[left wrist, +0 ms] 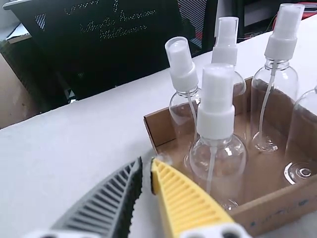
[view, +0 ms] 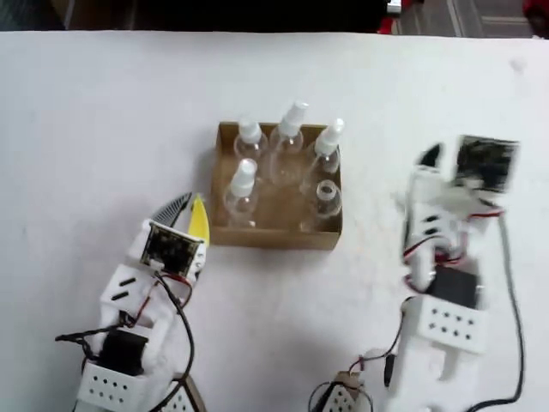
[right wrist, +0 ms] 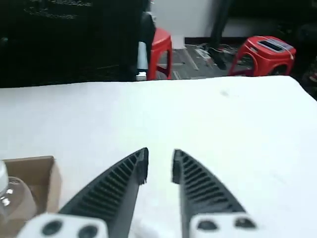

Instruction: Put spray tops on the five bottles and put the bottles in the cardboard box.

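Bottles (view: 290,154) are seen standing upright inside the box (view: 274,233), five in all, and the box is set near the middle of the table (view: 103,129). Spray tops (view: 250,130) are carried by four of them: three in the far row and one at the near left. The fifth, the open bottle (view: 327,199), is placed at the near right corner with its mouth bare.

The left gripper (view: 194,199) is held low just beside the box's near left corner, apart from the wall. Its grey and yellow fingers are drawn together to a thin slit and nothing is held between them. In the left wrist view the gripper (left wrist: 146,166) is pointed at the box (left wrist: 159,130). The near left topped bottle (left wrist: 218,153) stands directly before it, with the box wall, between it and the open bottle.

The right gripper (view: 431,156) is kept over bare table to the right of the box, well apart from it. The box's right wall lies between it and the open bottle. Its two black fingers are parted a little and nothing is gripped; in its own wrist view the gripper (right wrist: 159,161) is aimed past a corner of the box (right wrist: 34,173).

Beyond the table edge a chair (left wrist: 99,34) and two red stools (right wrist: 270,49) are seen.
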